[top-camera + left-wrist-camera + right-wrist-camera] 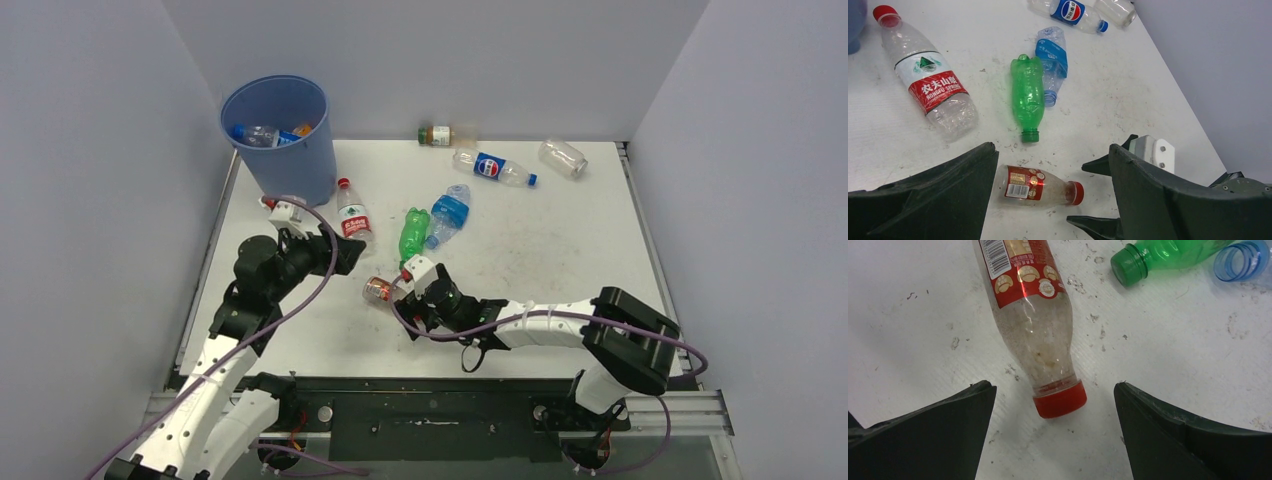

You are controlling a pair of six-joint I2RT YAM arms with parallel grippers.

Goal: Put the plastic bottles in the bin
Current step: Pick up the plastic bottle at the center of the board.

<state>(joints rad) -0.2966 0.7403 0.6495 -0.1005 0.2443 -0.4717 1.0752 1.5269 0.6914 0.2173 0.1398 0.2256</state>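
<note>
The blue bin [278, 135] stands at the far left with a few bottles inside. A small clear bottle with a red label and red cap [380, 290] lies on the table. My right gripper [405, 297] is open, its jaws either side of the cap end [1060, 400] without touching it. My left gripper [345, 252] is open and empty, hovering above the same bottle [1040, 185]. A red-labelled water bottle [352, 215], a green bottle [413, 233] and a blue-tinted bottle [448, 215] lie just beyond.
A Pepsi bottle [492, 167], a clear bottle [562, 156] and a small amber bottle [436, 135] lie near the back wall. Grey walls close in the table's left, back and right sides. The two grippers are close together.
</note>
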